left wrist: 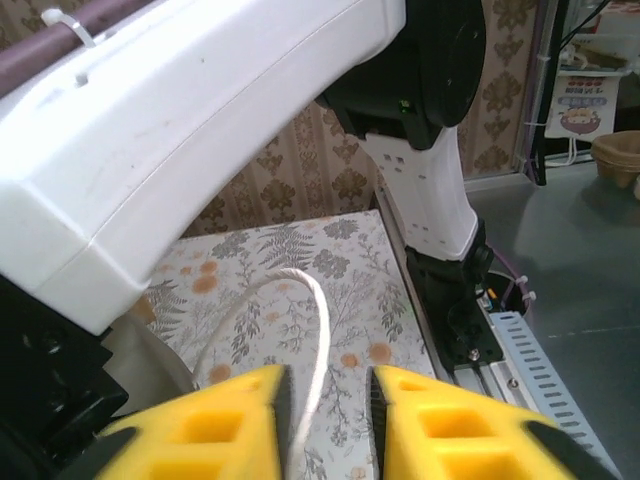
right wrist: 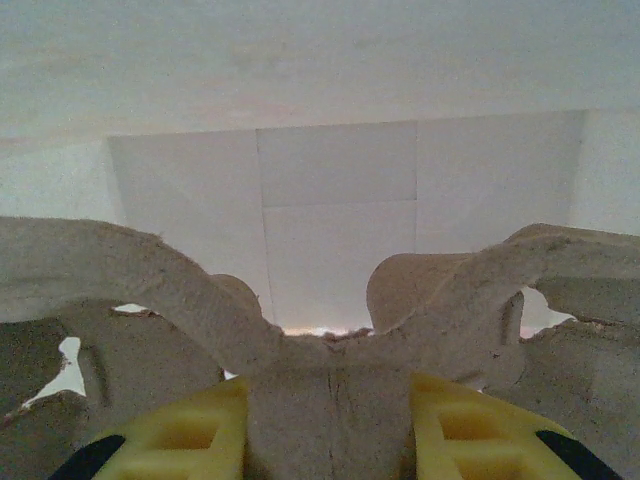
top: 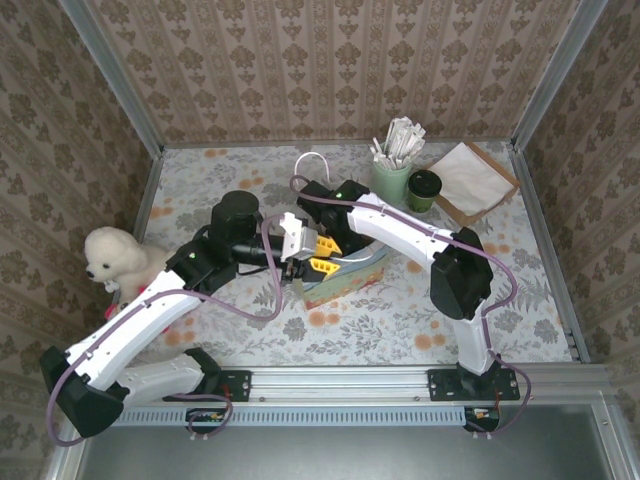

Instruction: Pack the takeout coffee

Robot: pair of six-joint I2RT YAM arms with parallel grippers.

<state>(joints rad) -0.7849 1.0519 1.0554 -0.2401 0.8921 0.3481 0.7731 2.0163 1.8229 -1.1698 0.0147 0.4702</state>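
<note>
The takeout coffee (top: pixel 423 189), a dark-green cup with a black lid, stands upright at the back right, apart from both grippers. A pale paper bag (top: pixel 352 277) lies mid-table where both arms meet. My left gripper (top: pixel 322 254) (left wrist: pixel 328 402) is open, with the bag's white cord handle (left wrist: pixel 322 330) running loosely between its yellow fingers, close to the left one. My right gripper (right wrist: pixel 330 420) is inside the bag's white interior (right wrist: pixel 340 190), shut on the middle rib of a brown pulp cup carrier (right wrist: pixel 150 270).
A pale-green holder of white sticks (top: pixel 392 172) stands just left of the coffee. A brown tray of white napkins (top: pixel 468 180) sits at the back right. A white plush dog (top: pixel 112 258) lies at the left edge. Metal frame rails border the table.
</note>
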